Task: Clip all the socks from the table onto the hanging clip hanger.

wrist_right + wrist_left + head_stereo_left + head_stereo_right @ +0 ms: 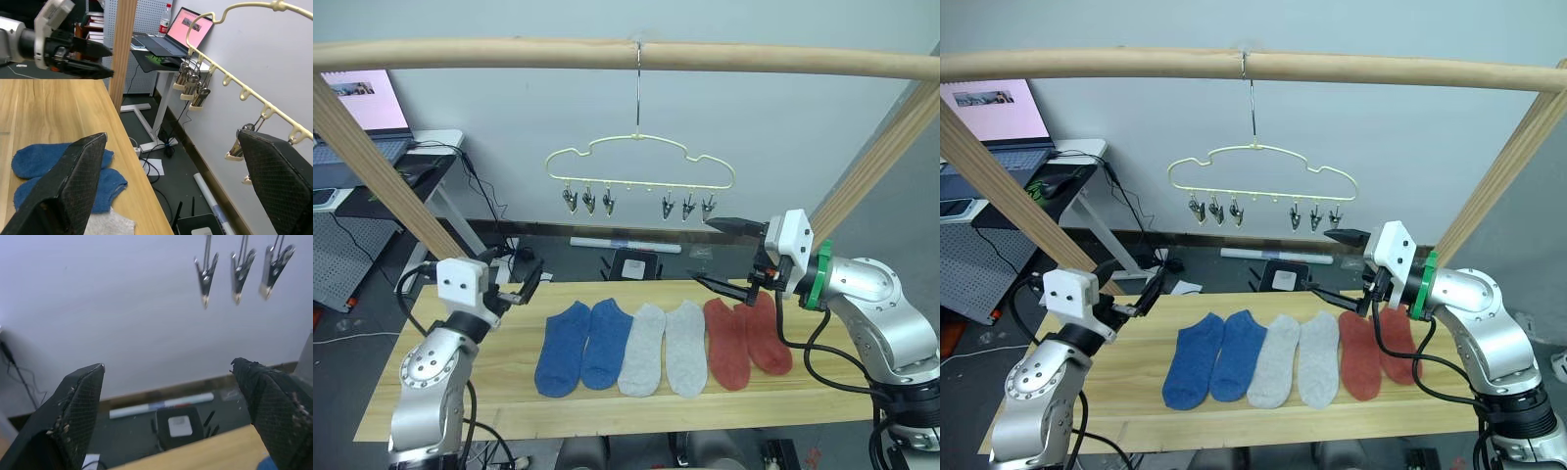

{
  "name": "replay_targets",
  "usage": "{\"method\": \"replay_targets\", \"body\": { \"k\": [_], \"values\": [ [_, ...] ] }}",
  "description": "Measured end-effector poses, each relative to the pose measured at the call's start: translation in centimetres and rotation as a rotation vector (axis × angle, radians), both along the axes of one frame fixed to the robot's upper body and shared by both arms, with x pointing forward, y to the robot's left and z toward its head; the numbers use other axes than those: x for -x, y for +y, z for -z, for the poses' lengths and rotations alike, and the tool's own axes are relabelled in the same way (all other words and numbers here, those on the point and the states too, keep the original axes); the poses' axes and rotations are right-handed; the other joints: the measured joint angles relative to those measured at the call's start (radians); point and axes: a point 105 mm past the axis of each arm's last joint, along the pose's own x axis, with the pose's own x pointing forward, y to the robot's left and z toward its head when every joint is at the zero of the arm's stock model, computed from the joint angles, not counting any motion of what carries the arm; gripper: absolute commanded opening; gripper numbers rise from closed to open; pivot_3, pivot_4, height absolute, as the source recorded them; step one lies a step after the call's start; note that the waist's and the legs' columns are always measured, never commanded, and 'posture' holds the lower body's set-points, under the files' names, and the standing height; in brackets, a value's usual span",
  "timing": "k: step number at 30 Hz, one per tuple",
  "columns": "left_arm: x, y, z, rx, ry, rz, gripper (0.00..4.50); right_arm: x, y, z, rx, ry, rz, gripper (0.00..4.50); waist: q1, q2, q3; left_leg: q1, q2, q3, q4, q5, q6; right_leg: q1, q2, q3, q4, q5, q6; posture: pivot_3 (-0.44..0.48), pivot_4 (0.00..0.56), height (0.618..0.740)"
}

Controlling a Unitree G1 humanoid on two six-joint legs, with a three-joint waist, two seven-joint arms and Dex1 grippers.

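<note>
Six socks [664,346] lie in a row on the desk [450,397]: blue, grey, red. Left tool [524,284], spread wide and empty, hovers beside the blue pair. Right tool [722,255], wide and empty, hangs above the red pair, just below the clip hanger [639,168] behind

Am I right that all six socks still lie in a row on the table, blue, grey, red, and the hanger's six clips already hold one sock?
Not quite. The six socks do lie in a row on the table, blue, grey, red, but the clip hanger holds nothing: all six clips hang bare, as the left eye view shows.
</note>
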Motion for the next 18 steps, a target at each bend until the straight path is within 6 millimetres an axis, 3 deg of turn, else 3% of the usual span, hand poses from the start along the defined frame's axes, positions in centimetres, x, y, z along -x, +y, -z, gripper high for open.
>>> {"method": "replay_targets", "body": {
  "k": [3, 18],
  "values": [
    [-0.7, -0.3, 0.1, 0.019, -0.004, 0.004, 2.72, 0.0, 0.1, -0.1, -0.002, 0.000, 0.006, 4.50, -0.002, 0.001, 0.002, 0.000, 0.000, 0.000, 0.000, 0.000, 0.000, 0.000, 0.000, 0.000, 0.000, 0.000, 0.000, -0.036, 0.185, 0.738],
    [-3.8, -2.6, -0.5, 0.106, -0.033, 0.075, 2.72, 0.5, 1.6, -1.3, -0.031, -0.036, -0.019, 4.50, -0.003, 0.001, 0.009, -0.001, -0.001, 0.000, 0.000, 0.000, 0.000, 0.000, 0.000, -0.001, -0.001, -0.001, 0.003, -0.058, 0.195, 0.738]
  ]
}}
